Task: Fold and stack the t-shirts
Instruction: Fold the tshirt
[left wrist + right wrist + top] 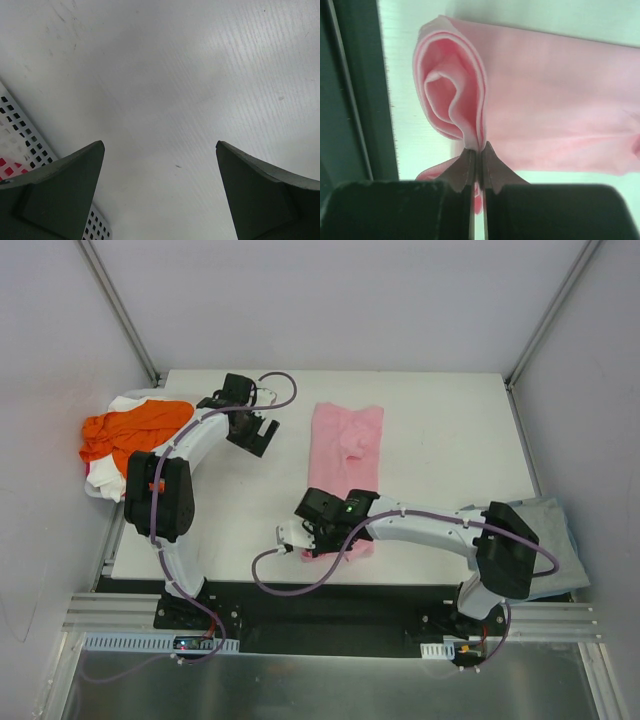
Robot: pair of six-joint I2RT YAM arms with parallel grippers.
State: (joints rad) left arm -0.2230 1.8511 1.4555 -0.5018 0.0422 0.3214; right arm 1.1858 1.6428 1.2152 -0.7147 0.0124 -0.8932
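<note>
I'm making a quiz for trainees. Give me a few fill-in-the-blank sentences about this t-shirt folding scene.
1. The right gripper is ____ on the pink t-shirt's near edge.
2. The left gripper is ____ over the bare table, holding nothing.
3. The orange t-shirt lies at the table's ____ edge.

Missing words: shut; open; left.

Desk (450,420): white flat top, with faint scuffs and specks in the left wrist view. Aluminium rail (100,612): slotted, lying along the desk's near edge beside a black strip (350,615); two slanting metal posts (118,310) stand at the far corners. Perforated panel (17,125): white, square holes, red showing through some.
</note>
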